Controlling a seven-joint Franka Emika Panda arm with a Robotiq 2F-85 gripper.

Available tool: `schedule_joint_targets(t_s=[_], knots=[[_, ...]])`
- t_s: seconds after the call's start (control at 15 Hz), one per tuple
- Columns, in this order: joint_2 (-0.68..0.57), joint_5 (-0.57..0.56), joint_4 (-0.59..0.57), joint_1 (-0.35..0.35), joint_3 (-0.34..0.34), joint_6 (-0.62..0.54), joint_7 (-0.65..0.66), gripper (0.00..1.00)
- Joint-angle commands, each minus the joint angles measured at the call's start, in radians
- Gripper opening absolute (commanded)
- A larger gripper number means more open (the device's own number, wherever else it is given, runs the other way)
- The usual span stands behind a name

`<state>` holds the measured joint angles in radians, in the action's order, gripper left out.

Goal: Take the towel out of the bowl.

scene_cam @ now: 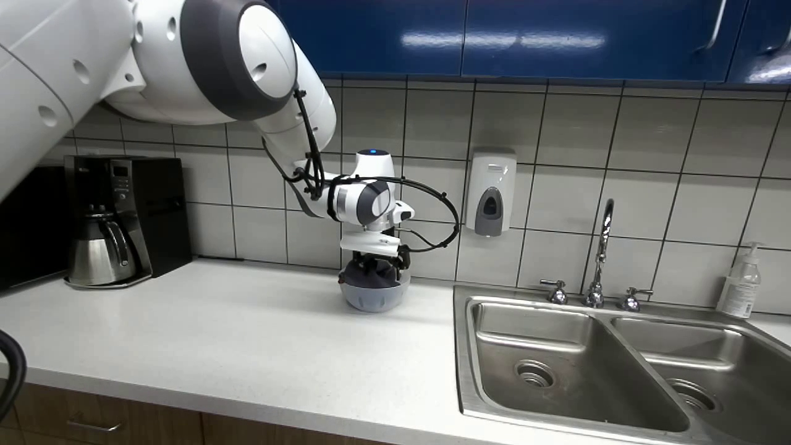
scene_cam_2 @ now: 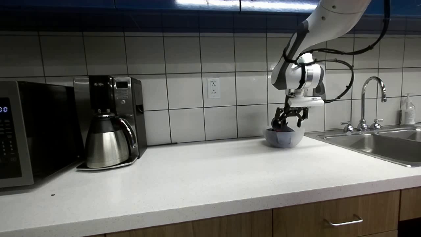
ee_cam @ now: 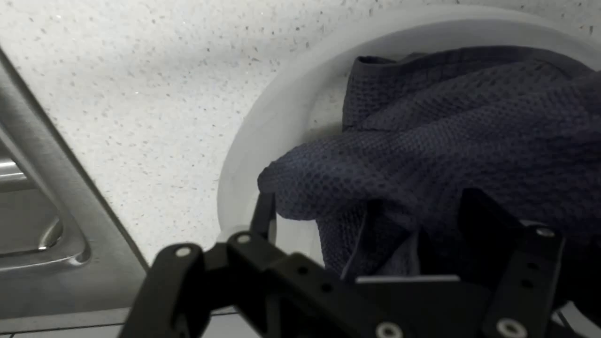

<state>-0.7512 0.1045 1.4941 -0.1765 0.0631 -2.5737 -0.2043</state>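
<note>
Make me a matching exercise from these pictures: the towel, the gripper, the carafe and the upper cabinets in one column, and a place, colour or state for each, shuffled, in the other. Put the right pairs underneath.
Things
1. Towel
2. Gripper
3. Carafe
4. Upper cabinets

Places, colours, states
A. Blue
B. Jaws apart
C. Bunched inside the bowl
D. Standing in the coffee maker

Pairs: 1-C; 2-B; 3-D; 4-A
</note>
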Motion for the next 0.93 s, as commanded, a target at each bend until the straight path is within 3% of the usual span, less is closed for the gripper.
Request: schedule_joint_targets(t_s=[0.0, 0.2, 0.27, 0.4, 0.87], knots=[[-0.041, -0.022, -0.057, -0.014, -0.016, -0.025, 0.01, 1.0], [-0.055, -0.021, -0.069, -0.017, -0.02, -0.033, 0.006, 1.0], [-0.06, -0.017, -0.074, -0.021, -0.025, -0.036, 0.004, 0.75], [-0.07, -0.013, -0.082, -0.026, -0.031, -0.042, -0.002, 0.68], [-0.075, 0.006, -0.06, -0.064, -0.08, -0.098, -0.039, 0.11]])
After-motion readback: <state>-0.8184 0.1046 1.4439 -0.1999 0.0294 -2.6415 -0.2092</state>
